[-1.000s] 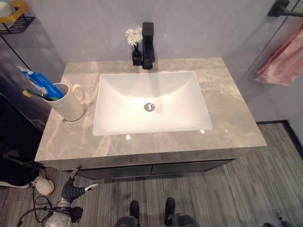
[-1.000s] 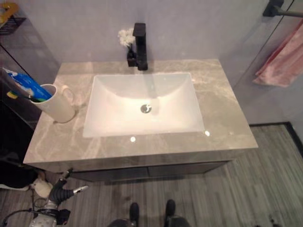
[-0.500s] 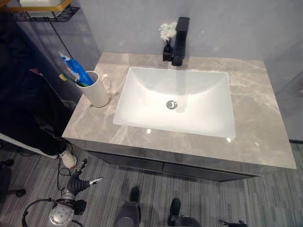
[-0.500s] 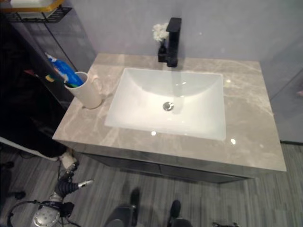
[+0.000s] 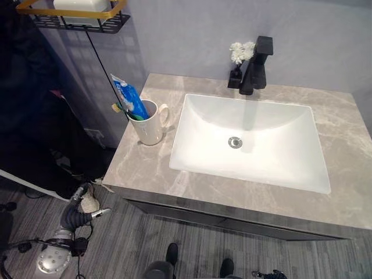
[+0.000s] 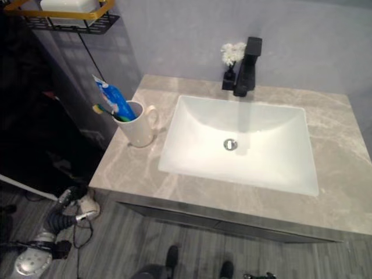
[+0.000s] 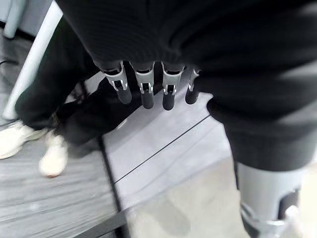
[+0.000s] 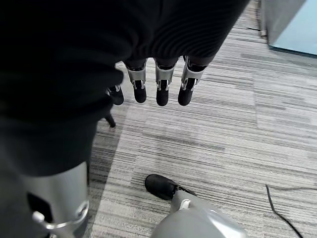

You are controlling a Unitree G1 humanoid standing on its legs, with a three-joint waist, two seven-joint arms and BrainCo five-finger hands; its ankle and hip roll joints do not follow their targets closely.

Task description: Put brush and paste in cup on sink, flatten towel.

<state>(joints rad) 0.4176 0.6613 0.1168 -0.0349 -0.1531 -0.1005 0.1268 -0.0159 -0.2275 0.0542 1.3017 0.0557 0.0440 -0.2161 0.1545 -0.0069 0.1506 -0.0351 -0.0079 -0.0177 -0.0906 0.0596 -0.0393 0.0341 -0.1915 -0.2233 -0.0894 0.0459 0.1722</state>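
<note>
A cream cup [image 5: 151,125] with a handle stands on the grey marble counter [image 5: 145,168], left of the white sink basin [image 5: 256,125]. A blue toothpaste tube [image 5: 129,97] and a green and yellow toothbrush [image 5: 123,110] stick out of the cup, leaning left. My left hand [image 5: 77,208] hangs low beside the counter's left front corner, above the floor, holding nothing. In the left wrist view its fingers [image 7: 144,89] hang straight. My right hand's fingers [image 8: 159,85] also hang straight over the striped floor, with nothing in them.
A black faucet [image 5: 257,68] and a small vase of white flowers [image 5: 239,55] stand behind the basin. A black and yellow wire shelf [image 5: 75,14] hangs on the wall at upper left. A person in dark trousers and white shoes [image 7: 52,156] stands left of the vanity.
The camera has swung left, so the sink now sits further right and the pink towel has left the picture. Both hands still hang low.
</note>
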